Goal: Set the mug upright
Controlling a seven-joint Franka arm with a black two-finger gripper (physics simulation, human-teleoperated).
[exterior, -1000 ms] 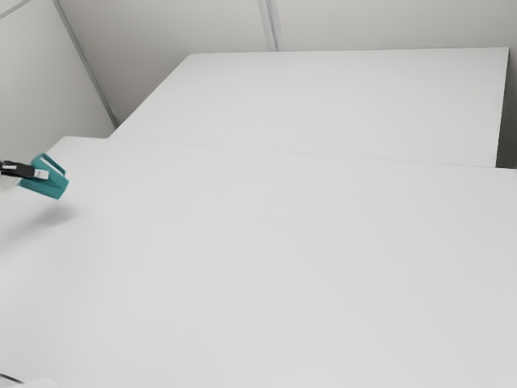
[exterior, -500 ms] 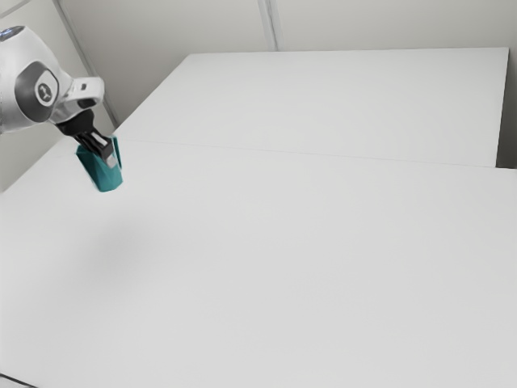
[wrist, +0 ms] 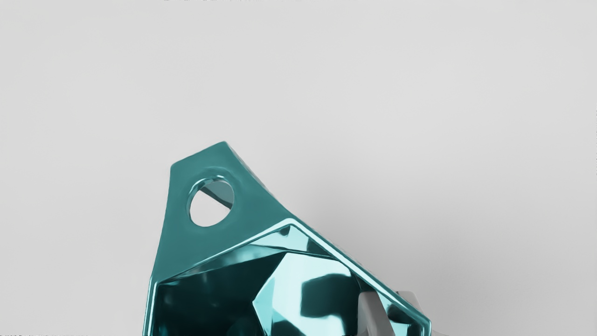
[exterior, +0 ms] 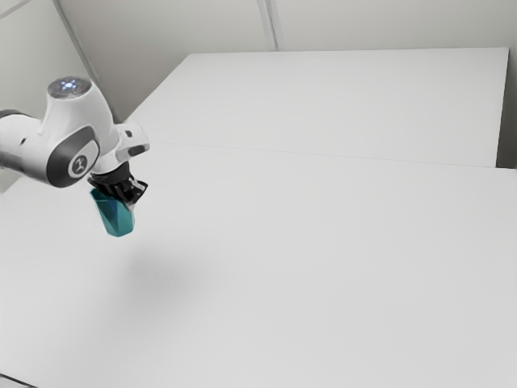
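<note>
My gripper [exterior: 129, 202] is high above the table at the exterior view's left, pointing down, with the teal faceted mug [exterior: 117, 220] hanging from it, tilted slightly. In the wrist view the mug [wrist: 200, 247] shows its open mouth toward my hand and its handle with a round hole. One finger is inside the mug and the other outside, so the gripper [wrist: 396, 303] is shut on the wall at the rim. The mug's base is hidden in the wrist view.
A broad white table [exterior: 307, 267] lies below, with a soft shadow of arm and mug on it. Behind it is another white surface [exterior: 339, 105]. A dark thin line [exterior: 16, 380] crosses the near left corner.
My arm has swung in from the exterior view's left edge, carrying the mug. The mug has turned from strongly tilted to nearly vertical and, in the last half second, moved lower in the view.
</note>
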